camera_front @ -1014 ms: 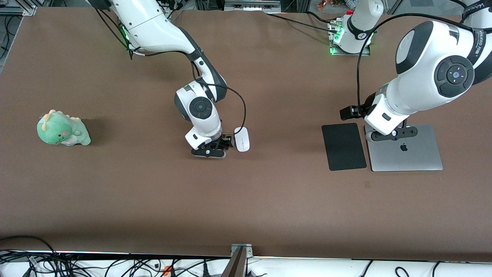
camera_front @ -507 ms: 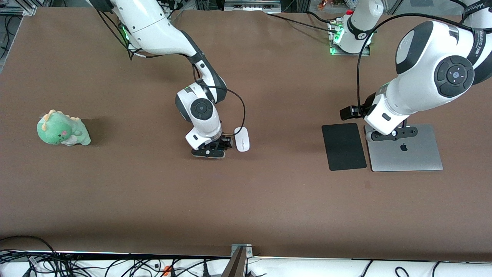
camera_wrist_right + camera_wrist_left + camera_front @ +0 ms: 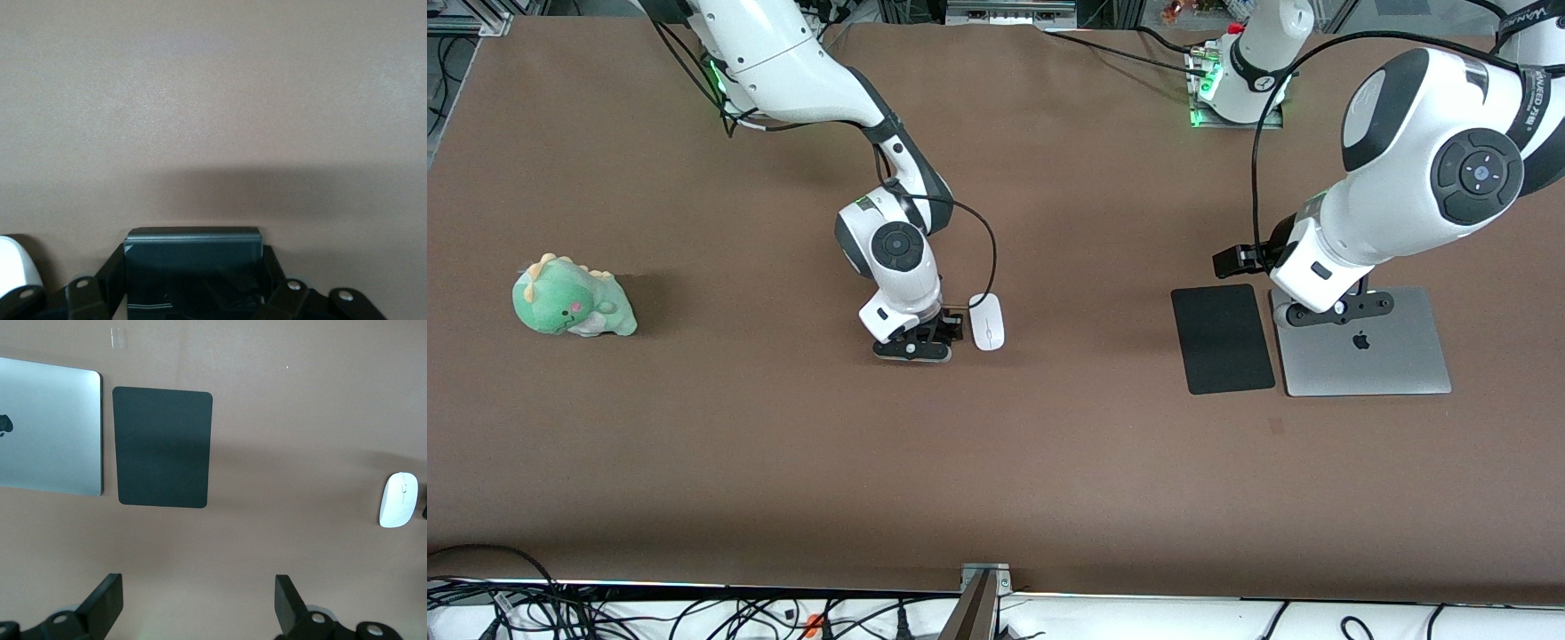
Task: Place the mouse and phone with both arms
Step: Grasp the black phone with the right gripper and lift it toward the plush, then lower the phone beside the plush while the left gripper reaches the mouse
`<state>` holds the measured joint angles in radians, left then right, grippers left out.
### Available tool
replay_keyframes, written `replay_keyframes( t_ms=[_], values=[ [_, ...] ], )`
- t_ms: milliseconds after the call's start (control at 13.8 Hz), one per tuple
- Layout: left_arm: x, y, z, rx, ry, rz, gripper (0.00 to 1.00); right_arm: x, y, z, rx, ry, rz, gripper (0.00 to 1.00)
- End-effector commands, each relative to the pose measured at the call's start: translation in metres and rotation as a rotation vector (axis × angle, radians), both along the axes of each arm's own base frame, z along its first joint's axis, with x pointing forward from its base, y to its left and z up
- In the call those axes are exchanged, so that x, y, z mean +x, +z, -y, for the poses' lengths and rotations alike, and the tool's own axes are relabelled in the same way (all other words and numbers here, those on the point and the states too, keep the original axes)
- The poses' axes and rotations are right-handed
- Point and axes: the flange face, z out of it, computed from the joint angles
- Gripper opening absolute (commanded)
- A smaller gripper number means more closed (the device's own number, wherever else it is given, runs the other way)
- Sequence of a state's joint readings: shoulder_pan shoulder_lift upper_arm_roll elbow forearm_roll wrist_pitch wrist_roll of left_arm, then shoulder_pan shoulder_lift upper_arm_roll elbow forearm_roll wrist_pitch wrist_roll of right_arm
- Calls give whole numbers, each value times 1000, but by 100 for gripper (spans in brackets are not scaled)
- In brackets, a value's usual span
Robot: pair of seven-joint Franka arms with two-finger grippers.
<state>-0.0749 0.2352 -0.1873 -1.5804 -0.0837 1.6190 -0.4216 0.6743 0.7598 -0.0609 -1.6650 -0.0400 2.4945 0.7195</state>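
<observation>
My right gripper [image 3: 921, 345] is low at the table's middle, right beside the white mouse [image 3: 987, 322]. In the right wrist view the gripper [image 3: 193, 283] is shut on the black phone [image 3: 193, 257], which stands between its fingers [image 3: 115, 270]; the mouse's edge [image 3: 12, 261] shows next to it. In the front view the hand hides most of the phone. My left gripper [image 3: 1327, 308] hangs over the edge of the laptop nearest the arm bases, open and empty, with its fingers [image 3: 107, 601] wide apart. The mouse also shows in the left wrist view [image 3: 399, 509].
A flat black mat [image 3: 1223, 338] lies beside a closed silver laptop [image 3: 1378, 360] toward the left arm's end; both show in the left wrist view, mat [image 3: 163, 447] and laptop [image 3: 50, 427]. A green plush dinosaur [image 3: 571, 299] sits toward the right arm's end.
My right arm has shifted slightly toward the mouse with the phone in its gripper. The left arm, mouse, mat and laptop have not moved.
</observation>
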Motion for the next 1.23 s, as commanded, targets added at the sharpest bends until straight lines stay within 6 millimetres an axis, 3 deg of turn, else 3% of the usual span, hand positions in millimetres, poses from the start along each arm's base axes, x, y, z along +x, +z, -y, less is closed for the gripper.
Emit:
replay_keyframes(
  t_ms=[0, 217, 434, 652, 941, 1158],
  values=[
    [4, 3, 4, -2, 6, 3, 100, 14, 7, 18, -58, 28, -16, 46],
    [3, 2, 7, 0, 16, 0, 100, 39, 35, 53, -90, 100, -68, 42],
    [2, 1, 14, 1, 14, 1, 100, 65, 57, 113, -105, 215, -118, 42],
    [-2, -6, 39, 8, 36, 4, 100, 81, 73, 168, -101, 236, -130, 41],
    [-2, -45, 96, 4, 88, 16, 100, 87, 89, 258, -83, 185, -133, 38],
    [-15, -81, 153, 21, 150, -2, 100, 65, 79, 326, -26, 150, -94, 38]
  ],
)
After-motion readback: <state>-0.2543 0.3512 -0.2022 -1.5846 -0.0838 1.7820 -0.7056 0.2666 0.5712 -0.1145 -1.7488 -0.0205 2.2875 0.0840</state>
